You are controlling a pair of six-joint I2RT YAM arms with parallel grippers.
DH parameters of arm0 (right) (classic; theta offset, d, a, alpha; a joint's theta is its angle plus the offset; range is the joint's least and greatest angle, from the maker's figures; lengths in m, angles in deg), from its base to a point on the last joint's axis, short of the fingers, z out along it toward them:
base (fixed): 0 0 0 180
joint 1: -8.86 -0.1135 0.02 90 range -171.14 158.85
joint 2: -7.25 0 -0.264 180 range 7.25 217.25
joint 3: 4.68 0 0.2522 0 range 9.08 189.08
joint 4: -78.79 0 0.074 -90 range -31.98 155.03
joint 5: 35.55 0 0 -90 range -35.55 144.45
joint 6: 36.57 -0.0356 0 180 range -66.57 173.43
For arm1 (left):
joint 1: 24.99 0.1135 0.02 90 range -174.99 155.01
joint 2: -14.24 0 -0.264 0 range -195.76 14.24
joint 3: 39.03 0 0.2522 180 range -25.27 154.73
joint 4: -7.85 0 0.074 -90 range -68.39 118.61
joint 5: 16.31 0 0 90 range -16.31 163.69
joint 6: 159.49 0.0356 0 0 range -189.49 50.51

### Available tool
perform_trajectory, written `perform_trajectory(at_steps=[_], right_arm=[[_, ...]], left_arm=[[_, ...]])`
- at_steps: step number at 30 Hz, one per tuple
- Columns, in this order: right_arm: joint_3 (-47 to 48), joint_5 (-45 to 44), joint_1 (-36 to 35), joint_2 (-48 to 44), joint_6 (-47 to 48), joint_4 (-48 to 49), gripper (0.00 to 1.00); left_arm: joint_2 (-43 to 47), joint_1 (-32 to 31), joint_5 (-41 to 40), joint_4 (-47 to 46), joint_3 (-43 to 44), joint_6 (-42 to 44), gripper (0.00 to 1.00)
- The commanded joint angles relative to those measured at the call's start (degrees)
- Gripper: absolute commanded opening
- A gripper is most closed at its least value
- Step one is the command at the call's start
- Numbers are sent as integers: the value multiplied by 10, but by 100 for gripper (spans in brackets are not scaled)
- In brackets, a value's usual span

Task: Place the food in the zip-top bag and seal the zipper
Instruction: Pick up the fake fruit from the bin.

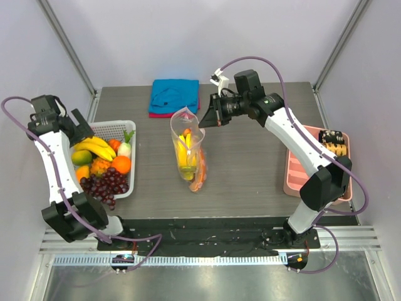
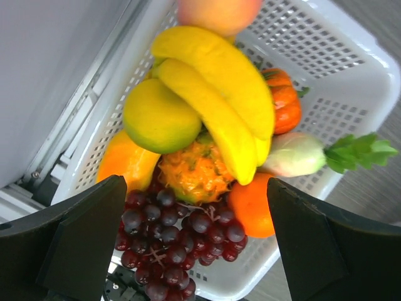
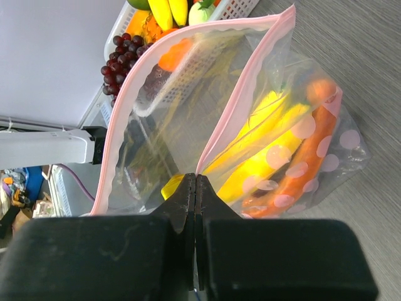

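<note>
At table centre: zip-top bag, upright, mouth gaping; food inside, yellow pieces and a carrot.
Right gripper: pinched tight on one lip of the zipper.
Left gripper: spread wide, empty, over the fruit basket.
Risk: the thin pinch slips, the bag slumps, the contents spill.
Nearby: folded cloth just behind; pink tray well right. Neither obstructs.

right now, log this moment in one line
left claw open over basket | right claw shut on zipper | zip-top bag unsealed, banana, carrot inside
</note>
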Motion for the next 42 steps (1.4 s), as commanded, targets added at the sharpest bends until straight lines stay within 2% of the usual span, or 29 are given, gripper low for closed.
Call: perform_trajectory(at_steps=[1, 3, 7, 11, 19, 27, 31, 34, 42], right_arm=[[19, -5, 0, -19, 18, -16, 1], [26, -6, -2, -12, 18, -19, 1], [41, -13, -5, 0, 20, -27, 1], [47, -20, -6, 6, 21, -28, 1], [44, -29, -8, 9, 33, -36, 1], [47, -33, -8, 14, 34, -36, 1], [45, -33, -8, 14, 34, -36, 1], [46, -32, -7, 15, 34, -37, 1], [54, -30, -7, 20, 28, -36, 1]], left_arm=[[11, 32, 6, -61, -39, 56, 99], [3, 39, 0, -78, -47, 93, 100], [-17, 61, 61, -85, -58, 201, 100], [-45, 62, 108, -83, -62, 250, 100], [-94, 62, 106, -109, -68, 263, 100], [-122, 60, 99, -116, -89, 283, 87], [-99, 61, 101, -114, -103, 277, 90], [-81, 59, 100, -113, -110, 274, 89], [-93, 58, 91, -127, -117, 282, 94]])
